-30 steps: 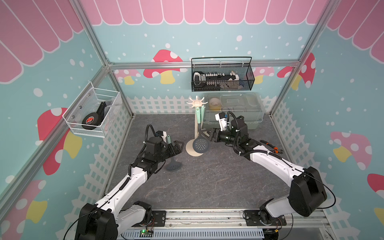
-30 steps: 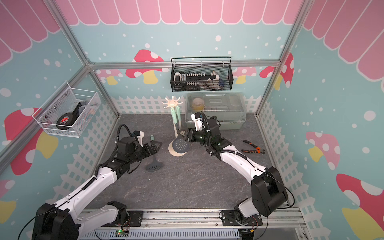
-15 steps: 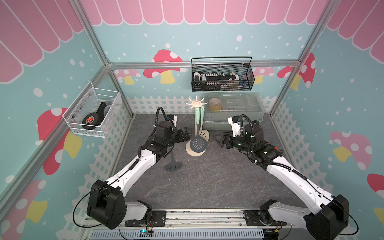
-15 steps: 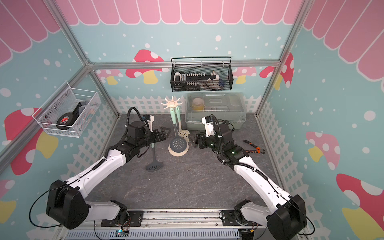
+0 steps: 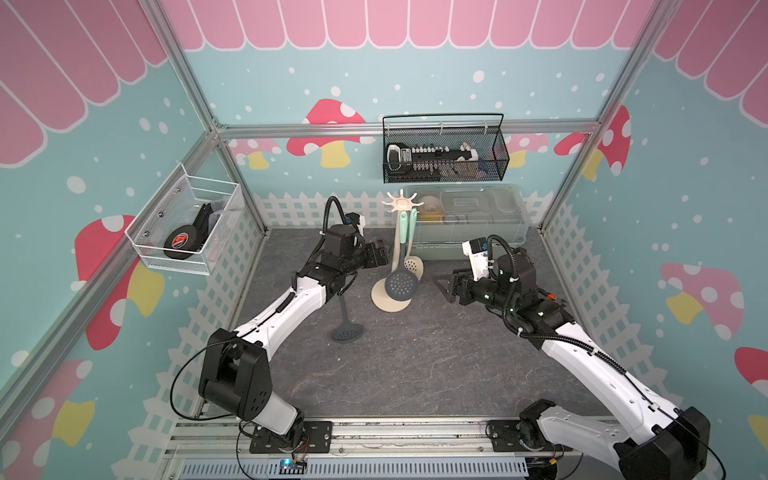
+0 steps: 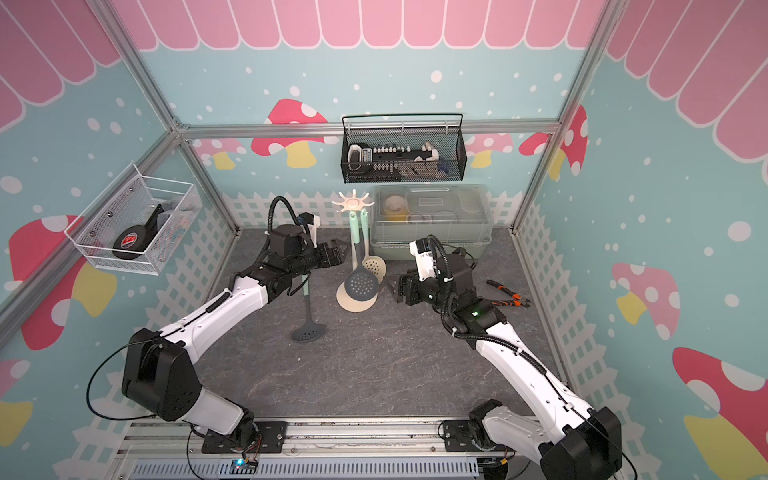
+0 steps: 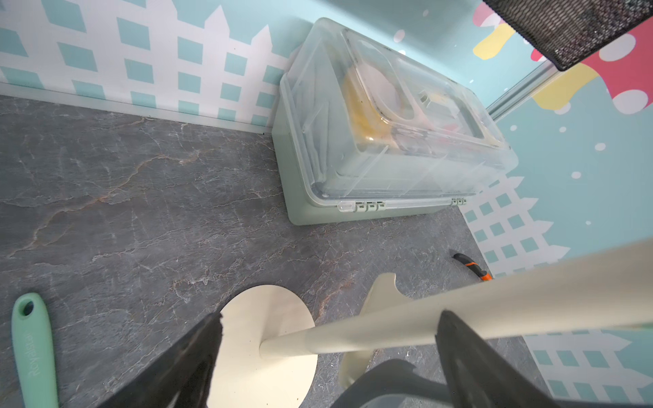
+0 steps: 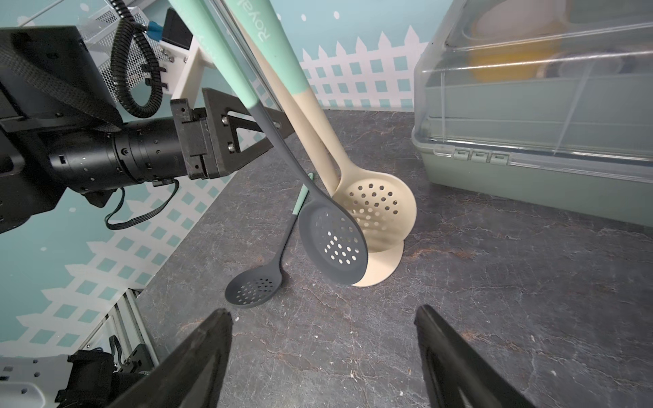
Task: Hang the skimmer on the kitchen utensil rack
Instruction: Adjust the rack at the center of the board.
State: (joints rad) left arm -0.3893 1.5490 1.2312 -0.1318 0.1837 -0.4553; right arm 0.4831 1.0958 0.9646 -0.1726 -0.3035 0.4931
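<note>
Teal walls (image 5: 415, 75) printed with pink scallops, red mushrooms and white picket fencing enclose a grey veined stone-look floor (image 5: 415, 374); silver aluminium frame bars (image 5: 540, 124) line the wall edges, evenly lit.

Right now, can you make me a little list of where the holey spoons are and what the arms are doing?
rack: upright, beside clear box
hung grey skimmer: on rack, head low near base
hung cream skimmer: on rack, behind the grey one
table skimmer: lying flat, on left arm's side of rack
left end effector: open, rack pole just beyond its fingertips
right end effector: open, empty, facing rack
</note>
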